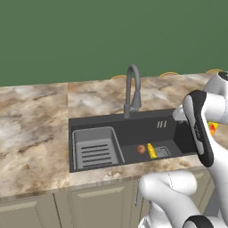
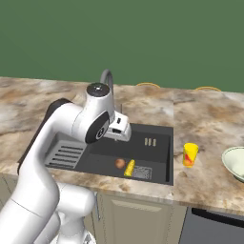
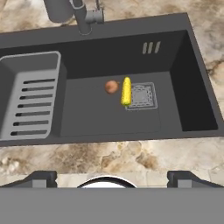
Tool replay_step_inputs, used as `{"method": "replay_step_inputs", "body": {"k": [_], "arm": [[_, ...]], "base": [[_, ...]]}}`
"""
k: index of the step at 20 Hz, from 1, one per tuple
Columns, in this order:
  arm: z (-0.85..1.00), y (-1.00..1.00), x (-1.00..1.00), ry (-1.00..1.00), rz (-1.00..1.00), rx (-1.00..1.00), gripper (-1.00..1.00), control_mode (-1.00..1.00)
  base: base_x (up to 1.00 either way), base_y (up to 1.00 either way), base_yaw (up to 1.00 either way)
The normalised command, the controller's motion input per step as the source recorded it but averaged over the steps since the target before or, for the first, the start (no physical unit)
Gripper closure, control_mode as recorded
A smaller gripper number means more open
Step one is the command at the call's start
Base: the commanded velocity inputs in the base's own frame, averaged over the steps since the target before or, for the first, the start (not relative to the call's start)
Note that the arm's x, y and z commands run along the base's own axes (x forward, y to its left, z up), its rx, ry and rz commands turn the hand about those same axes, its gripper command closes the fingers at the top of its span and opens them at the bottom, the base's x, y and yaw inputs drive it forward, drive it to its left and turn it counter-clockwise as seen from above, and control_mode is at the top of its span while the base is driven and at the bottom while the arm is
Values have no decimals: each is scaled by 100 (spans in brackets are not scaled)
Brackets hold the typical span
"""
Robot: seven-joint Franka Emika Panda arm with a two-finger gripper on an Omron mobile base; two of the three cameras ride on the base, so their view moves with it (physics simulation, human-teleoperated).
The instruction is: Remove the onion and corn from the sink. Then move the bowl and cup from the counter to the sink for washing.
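Observation:
A small reddish-brown onion (image 3: 112, 86) and a yellow corn (image 3: 126, 91) lie side by side on the floor of the dark grey sink (image 3: 96, 116), the corn at the edge of the drain grate (image 3: 142, 96). My gripper (image 3: 112, 178) hangs open high above them, with nothing between its fingers. From the base I see the same onion (image 2: 120, 163) and corn (image 2: 129, 168) below the hand (image 2: 119, 129). The yellow cup (image 2: 190, 154) stands on the counter (image 2: 205, 119) right of the sink. The pale bowl (image 2: 235, 163) sits at the far right, cut off by the frame.
A light grey ribbed rack (image 1: 94, 148) fills the sink's left part. The grey gooseneck faucet (image 1: 132, 89) rises behind the basin. My own arm (image 1: 200, 129) covers the sink's right end in the left base view. Tan cabinet doors (image 2: 138, 217) run below the counter.

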Motion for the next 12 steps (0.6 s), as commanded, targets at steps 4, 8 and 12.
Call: {"method": "replay_step_inputs", "body": {"k": [4,8,12], "arm": [[-20,-14,13,0,0,1,-100,-100],[-20,-9,22,2,0,0,-100,-100],[-20,-2,26,0,0,0,-100,-100]], "base": [[0,0,0],[0,0,0],[0,0,0]]}}
